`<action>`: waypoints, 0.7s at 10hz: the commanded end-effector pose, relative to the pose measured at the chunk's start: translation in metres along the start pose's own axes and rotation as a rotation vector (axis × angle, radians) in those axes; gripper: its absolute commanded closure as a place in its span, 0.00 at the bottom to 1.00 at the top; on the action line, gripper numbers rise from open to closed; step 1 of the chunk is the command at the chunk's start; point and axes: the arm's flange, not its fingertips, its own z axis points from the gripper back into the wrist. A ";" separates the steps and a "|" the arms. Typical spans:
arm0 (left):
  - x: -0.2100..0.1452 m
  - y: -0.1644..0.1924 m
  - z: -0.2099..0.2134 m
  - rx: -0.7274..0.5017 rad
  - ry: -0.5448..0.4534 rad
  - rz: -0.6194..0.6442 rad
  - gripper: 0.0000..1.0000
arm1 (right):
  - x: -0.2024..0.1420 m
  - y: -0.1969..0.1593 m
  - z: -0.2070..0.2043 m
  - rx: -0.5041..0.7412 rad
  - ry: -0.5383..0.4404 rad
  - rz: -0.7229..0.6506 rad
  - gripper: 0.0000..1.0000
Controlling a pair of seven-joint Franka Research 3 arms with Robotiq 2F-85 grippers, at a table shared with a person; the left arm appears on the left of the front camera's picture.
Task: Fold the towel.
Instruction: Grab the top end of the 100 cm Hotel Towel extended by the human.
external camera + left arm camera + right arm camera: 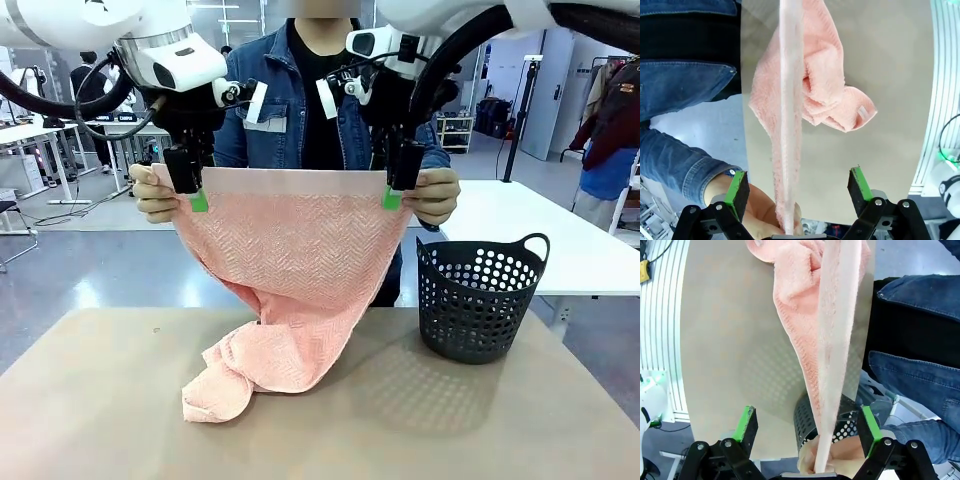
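A person across the table holds the salmon-pink towel [300, 260] up by its top corners, one hand [152, 195] at each end of the plain band. The towel's lower part rests bunched on the table [100, 400]. My left gripper [192, 195] is open at the towel's top left corner, beside the person's hand. In the left wrist view the left gripper [797, 182] straddles the towel's edge [790, 100] without clamping it. My right gripper [398, 188] is open at the top right corner. Seen from the right wrist, the right gripper [807, 416] likewise has the towel [835, 315] between its spread fingers.
A dark perforated basket [480, 295] stands on the table at the right, below my right gripper, and appears as the basket [850, 429] in the right wrist view. The person's other hand [437, 195] holds the right corner. Bare tabletop lies at the front.
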 end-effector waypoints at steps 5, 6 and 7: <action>-0.013 0.010 -0.011 -0.024 -0.022 0.056 0.87 | 0.000 0.002 -0.024 -0.010 0.013 -0.071 0.59; -0.012 0.009 -0.011 -0.024 -0.025 0.053 1.00 | 0.001 0.001 -0.025 -0.012 0.015 -0.073 0.77; -0.012 0.007 -0.008 -0.022 -0.036 0.050 1.00 | 0.001 0.001 -0.025 -0.018 0.012 -0.075 1.00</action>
